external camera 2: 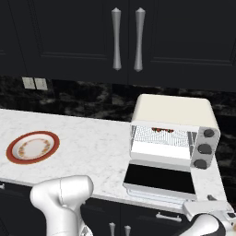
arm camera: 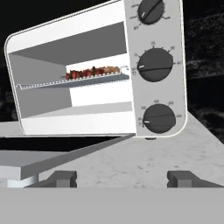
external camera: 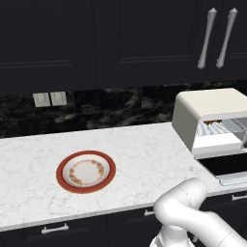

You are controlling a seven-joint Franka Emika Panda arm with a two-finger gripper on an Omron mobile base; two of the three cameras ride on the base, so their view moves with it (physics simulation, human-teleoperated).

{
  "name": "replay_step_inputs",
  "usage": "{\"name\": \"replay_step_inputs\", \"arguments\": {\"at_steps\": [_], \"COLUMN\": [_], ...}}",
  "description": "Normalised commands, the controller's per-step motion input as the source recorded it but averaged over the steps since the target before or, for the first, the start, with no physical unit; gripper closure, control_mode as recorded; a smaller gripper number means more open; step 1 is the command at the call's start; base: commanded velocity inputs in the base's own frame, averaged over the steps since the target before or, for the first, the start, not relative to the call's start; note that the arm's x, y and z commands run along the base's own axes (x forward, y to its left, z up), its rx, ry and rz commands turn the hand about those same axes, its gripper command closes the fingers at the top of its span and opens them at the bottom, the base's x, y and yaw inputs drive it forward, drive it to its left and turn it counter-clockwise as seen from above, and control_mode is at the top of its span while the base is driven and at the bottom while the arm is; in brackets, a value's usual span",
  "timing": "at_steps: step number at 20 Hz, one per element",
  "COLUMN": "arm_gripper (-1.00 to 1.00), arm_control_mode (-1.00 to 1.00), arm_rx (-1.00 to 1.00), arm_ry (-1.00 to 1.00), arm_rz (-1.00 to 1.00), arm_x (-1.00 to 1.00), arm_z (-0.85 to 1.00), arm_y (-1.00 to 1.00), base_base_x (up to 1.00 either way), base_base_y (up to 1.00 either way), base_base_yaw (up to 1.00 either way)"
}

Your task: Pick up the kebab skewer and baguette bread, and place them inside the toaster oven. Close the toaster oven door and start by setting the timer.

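Observation:
The cream-white toaster oven [external camera 2: 173, 113] stands at the counter's right end, also seen as the toaster oven [external camera: 207, 108] and the toaster oven [arm camera: 70, 39]. Its door [external camera 2: 159, 179] lies folded down flat and open. On the wire rack inside rests the kebab skewer [arm camera: 94, 71], red and dark chunks in a row, also visible as the skewer [external camera 2: 162, 130]. The baguette bread is out of view. My gripper [arm camera: 122, 179] is open, with nothing between its tips. It is low at the oven's front right, facing the three dark knobs [arm camera: 154, 64]. It also appears in the right base view [external camera 2: 211, 199].
A red-rimmed plate [external camera: 86, 171] with nothing on it lies on the white marble counter [external camera: 144, 154], left of the oven. Black wall cabinets with silver handles [external camera 2: 126, 39] hang above. The open door ends just short of the counter's front edge.

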Motion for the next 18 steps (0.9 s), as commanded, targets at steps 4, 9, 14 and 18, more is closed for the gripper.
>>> {"name": "replay_step_inputs", "arguments": {"at_steps": [4,9,14,18], "arm_gripper": [-1.00,-1.00,-1.00,-1.00], "arm_control_mode": [-1.00,-1.00,-1.00,-1.00], "arm_rx": [0.00,0.00,0.00,0.00], "arm_ry": [0.00,0.00,0.00,0.00], "arm_rz": [0.01,0.01,0.01,0.01], "arm_x": [0.18,0.24,0.27,0.28], "arm_z": [0.21,0.15,0.21,0.24], "arm_y": [0.06,0.07,0.10,0.14], "base_base_x": [0.00,0.00,0.00,0.00], "base_base_y": [0.00,0.00,0.00,0.00], "base_base_yaw": [0.00,0.00,0.00,0.00]}}
